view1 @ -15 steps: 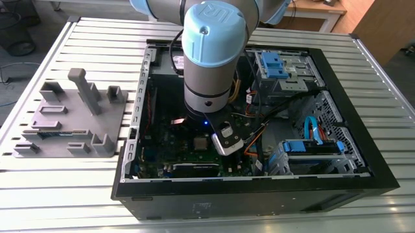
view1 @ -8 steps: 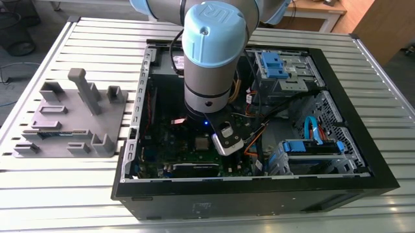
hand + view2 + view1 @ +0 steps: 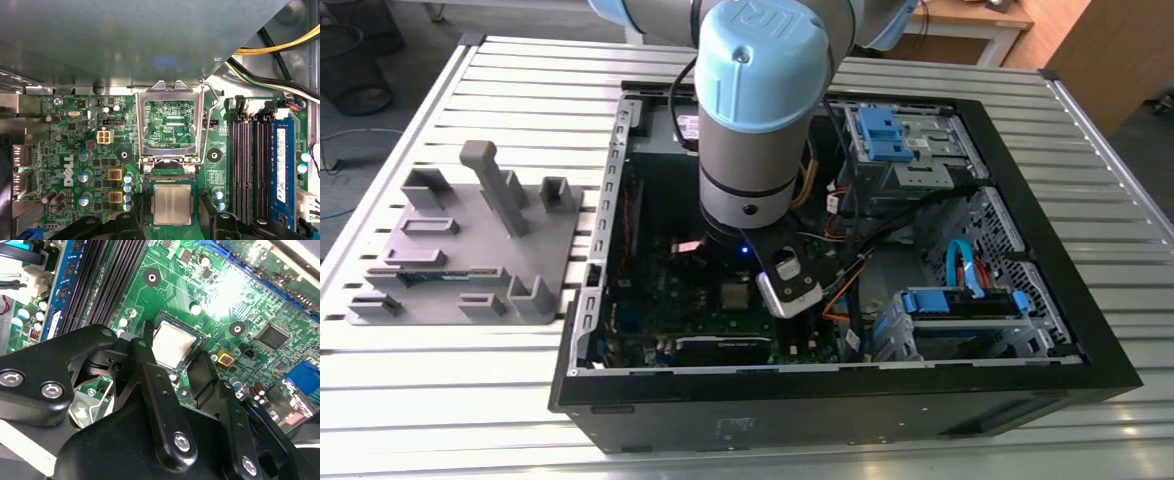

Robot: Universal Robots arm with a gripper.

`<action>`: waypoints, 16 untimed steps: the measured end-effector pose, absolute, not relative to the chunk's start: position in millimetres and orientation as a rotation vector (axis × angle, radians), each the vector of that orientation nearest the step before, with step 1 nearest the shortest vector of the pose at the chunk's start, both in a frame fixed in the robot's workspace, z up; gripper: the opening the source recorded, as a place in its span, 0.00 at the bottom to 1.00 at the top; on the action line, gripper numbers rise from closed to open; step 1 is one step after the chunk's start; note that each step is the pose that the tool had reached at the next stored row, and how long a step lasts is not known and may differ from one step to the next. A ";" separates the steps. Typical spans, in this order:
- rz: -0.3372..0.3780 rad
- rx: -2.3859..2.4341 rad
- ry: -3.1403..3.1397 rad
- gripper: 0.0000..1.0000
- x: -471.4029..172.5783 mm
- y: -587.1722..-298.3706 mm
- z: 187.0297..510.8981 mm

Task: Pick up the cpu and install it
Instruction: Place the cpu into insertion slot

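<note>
First wrist view, square silvery-grey cpu [image 3: 172, 204] lying flat in socket [image 3: 172, 180], gripper [image 3: 172, 199] fingers spread apart either side

The gripper [image 3: 172, 220] hangs low inside an open black computer case [image 3: 827, 405], which lies on its side on a slatted metal table [image 3: 454, 400]. Right under the gripper is a green motherboard [image 3: 75, 150]. Just beyond the fingertips the socket's hinged metal frame [image 3: 171, 95] stands swung open, its wire lever beside it. Off to one side of the gripper run black memory slots [image 3: 240, 165], and one further out holds a blue stick [image 3: 281, 165]. On the other side sit two small gold-topped squares [image 3: 115, 174]. A yellow cable [image 3: 280, 48] crosses past the frame. Well away from the gripper, outside the case, a grey moulded fixture [image 3: 467, 250] rests on the table.
</note>
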State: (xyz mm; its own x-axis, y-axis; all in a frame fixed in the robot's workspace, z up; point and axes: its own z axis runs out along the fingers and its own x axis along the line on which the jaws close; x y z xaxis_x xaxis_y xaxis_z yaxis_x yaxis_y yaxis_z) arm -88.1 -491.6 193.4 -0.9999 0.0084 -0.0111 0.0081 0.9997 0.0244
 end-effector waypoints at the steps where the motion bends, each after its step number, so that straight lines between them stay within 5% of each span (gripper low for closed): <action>1: 0.039 0.013 3.130 0.54 -88.1 -491.6 193.3; 16: 0.038 0.013 3.130 0.54 -88.2 -491.6 192.5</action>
State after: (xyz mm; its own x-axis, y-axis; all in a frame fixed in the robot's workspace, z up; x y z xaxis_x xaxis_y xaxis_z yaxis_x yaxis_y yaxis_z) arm -88.2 -491.6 192.5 -0.9999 0.0084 -0.0111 0.0081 0.9997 0.0243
